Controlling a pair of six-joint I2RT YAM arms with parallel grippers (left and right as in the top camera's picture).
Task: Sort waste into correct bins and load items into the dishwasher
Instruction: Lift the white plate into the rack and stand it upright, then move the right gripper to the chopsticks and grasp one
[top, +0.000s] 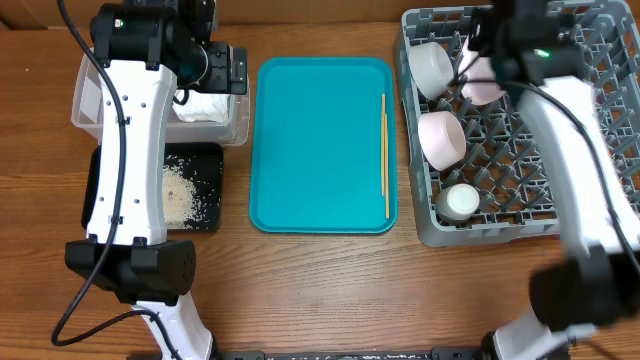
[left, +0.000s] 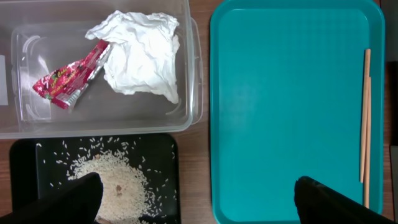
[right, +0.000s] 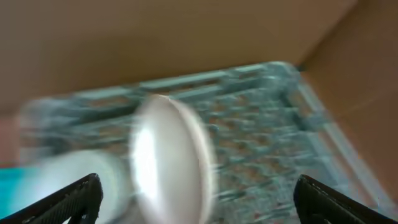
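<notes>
The chopsticks (top: 384, 155) are the one piece of tableware I see outside the dish rack (top: 425, 230): two thin pale sticks lying side by side, touching or nearly so, along the right edge of the teal tray (top: 320, 150), the side nearest the rack. That suits the right arm, which I judge should take them next. In the rack two bowls (top: 441, 138) lean between the pegs on their sides, so I reckon they drain, and a cup (top: 461, 201) sits near the front corner. The right gripper (right: 198, 186) hangs over the rack with its fingers spread wide and nothing between them; a white dish (right: 174, 155) stands on edge ahead of it, too blurred for me to say which. On the far side the waste looks sorted: napkin (left: 143, 53) and red wrapper (left: 68, 78) in the clear tub (left: 193, 74), rice (left: 118, 180) heaped in the black tray (left: 25, 155) just beside it. The left gripper (left: 198, 183) hovers above them, fingers spread, empty
</notes>
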